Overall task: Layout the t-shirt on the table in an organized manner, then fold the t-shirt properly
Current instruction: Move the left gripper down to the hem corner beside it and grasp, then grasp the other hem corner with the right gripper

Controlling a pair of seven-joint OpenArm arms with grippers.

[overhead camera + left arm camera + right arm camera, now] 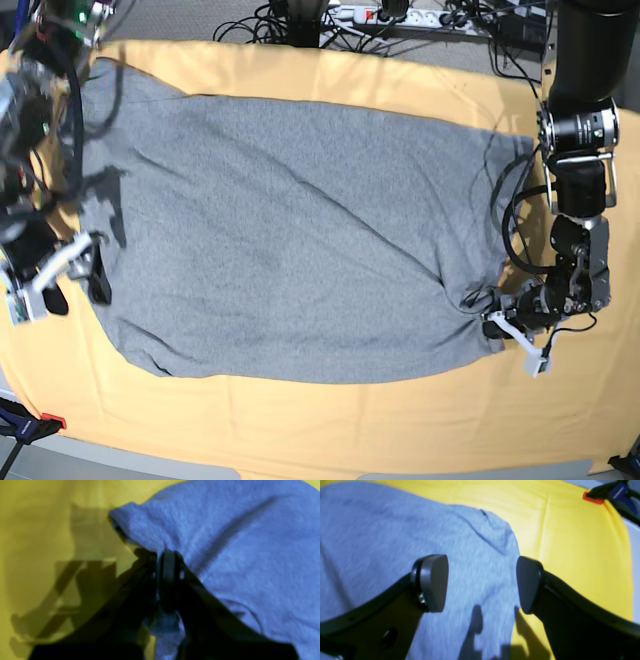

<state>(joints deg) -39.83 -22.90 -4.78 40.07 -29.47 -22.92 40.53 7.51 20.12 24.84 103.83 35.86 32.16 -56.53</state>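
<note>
The t-shirt (290, 230) lies spread across the middle of the table (330, 420), plain grey side up, wrinkled, its edges near both arms. The left gripper (168, 562) is clamped tight on a pinch of the shirt's edge, with a little fabric bunched between its fingers and puckers running into the cloth from that corner. The right gripper (482, 582) stands with its jaws wide apart and empty, hovering over the shirt's opposite edge where the grey cloth meets the yellow table cover.
</note>
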